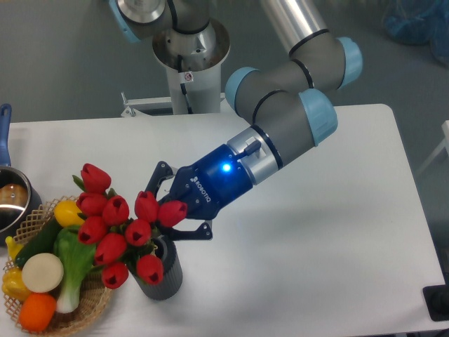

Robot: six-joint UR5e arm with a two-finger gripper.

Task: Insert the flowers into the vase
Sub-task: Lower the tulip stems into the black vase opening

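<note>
From the fixed camera, the arm reaches down from the upper right toward the front left of the white surface [337,210], its blue-lit wrist tilted low. The claw [175,210] sits right behind the flowers [116,228], and its dark fingers [160,173] show around the bunch, one above the blooms and another below and beside them. Whether they pinch the stems I cannot tell, because the red heads cover the gap between them.

The vase [163,270] stands upright on the surface, just beside the wicker basket [88,309]. The bunch leans out to the left over the vase's mouth, its blooms fanning wider than the rim, and some hang over the basket's edge. The lowest tulip droops in front of the ribbed wall. The stems seem to run down into the opening (though the blooms hide the mouth itself, so how deep they go is not visible).

By my reading, the job is nearly done: the flowers appear to be still held, on their way down into the vase, tilted rather than straight. What is left is for the claw to lower the bunch further, let go and draw clear without dragging the bunch or tipping the vase.

At the left edge a metal pot [10,200] with a blue handle peeks in, and the basket holds toy vegetables [49,270].
</note>
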